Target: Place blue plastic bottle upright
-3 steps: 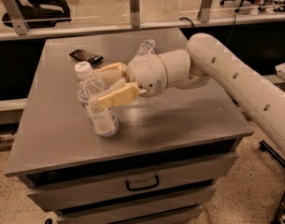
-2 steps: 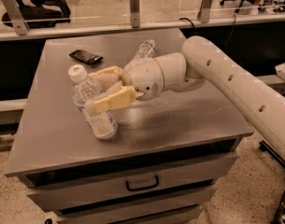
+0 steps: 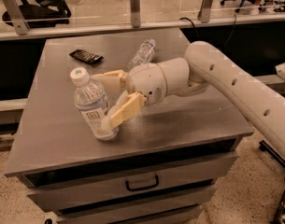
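Blue plastic bottle (image 3: pixel 92 107) now tilts left, gripper (image 3: pixel 111 97) jaws spread beside it.

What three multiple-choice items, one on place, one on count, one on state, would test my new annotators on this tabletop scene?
1. Where does the small slim clear bottle lie?
A. near the grey table's far edge
B. on the floor
C. in the drawer

2. How many bottles are on the table?
A. one
B. two
C. four

3. How does the blue-labelled clear plastic bottle with a white cap stand?
A. flat on its side
B. upside down
C. tilted, cap up

Key: 1 A, it lies behind the arm beside the black flat object. 2 B, only these two show. 3 C, it leans left between the cream fingers of the gripper.
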